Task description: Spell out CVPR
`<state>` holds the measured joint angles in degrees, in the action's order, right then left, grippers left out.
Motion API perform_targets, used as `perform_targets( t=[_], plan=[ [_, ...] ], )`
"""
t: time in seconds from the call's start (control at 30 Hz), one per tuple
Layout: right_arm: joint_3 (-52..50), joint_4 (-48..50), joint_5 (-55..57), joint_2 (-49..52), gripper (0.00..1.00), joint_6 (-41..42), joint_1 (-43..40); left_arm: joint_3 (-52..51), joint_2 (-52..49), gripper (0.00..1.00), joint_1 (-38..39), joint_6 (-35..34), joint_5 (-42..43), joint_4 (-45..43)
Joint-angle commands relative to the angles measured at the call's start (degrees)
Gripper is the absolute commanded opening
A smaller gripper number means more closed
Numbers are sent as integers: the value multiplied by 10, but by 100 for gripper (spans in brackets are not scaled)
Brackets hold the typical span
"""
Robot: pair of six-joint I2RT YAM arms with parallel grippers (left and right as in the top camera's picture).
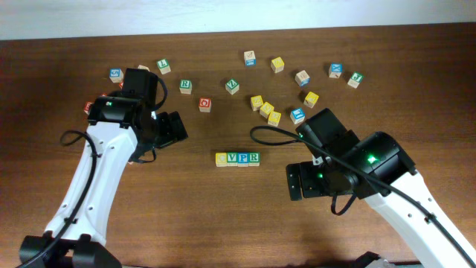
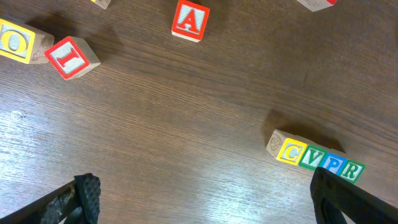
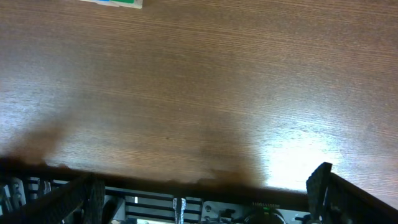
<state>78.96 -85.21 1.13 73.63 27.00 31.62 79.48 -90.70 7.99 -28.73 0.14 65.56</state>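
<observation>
Apparently the spelling is already done. From overhead, the row of four blocks (image 1: 237, 158) sits mid-table reading C, V, P, R, the blocks touching side by side. The left gripper (image 1: 172, 128) is off to its left, and the right gripper (image 1: 297, 181) is to its right and nearer the front, both apart from the word. The only step left, I judge, is to draw the arms back without brushing the row. Loose blocks (image 1: 265, 109) are scattered toward the far edge of the table (image 1: 223, 223), while the near half is bare wood and gives room to retreat. The left wrist view shows its fingers (image 2: 87, 190) spread wide at the lower corners with nothing between them. The row lies ahead, close to the right-hand finger, so a straight pull-back looks safer than a sideways swing. A red A block (image 2: 189, 18) and an I block (image 2: 71, 57) lie farther ahead. The right wrist view shows that arm's fingers (image 3: 323, 180) likewise wide apart and empty over bare wood. Only a sliver of coloured block shows at the top left edge, probably the row's end.
</observation>
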Motion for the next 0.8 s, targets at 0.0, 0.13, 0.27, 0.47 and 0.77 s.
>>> perform_targets(
  t=[0.0,0.13,0.27,0.47,0.77],
  plan=[
    [7,4,18,1,98,4,2,6,0,99,-2,1,-5,1],
    [7,61,41,-4,98,-66,0,6,0,99,-2,1,-5,1],
    [6,106,34,-39,98,-107,-67,6,0,99,-2,1,-5,1],
    [-162,291,-54,-200,98,-191,-234,6,0,99,-2,1,-5,1],
    [-572,685,-116,-548,98,-238,-324,6,0,99,-2,1,-5,1]
  ],
)
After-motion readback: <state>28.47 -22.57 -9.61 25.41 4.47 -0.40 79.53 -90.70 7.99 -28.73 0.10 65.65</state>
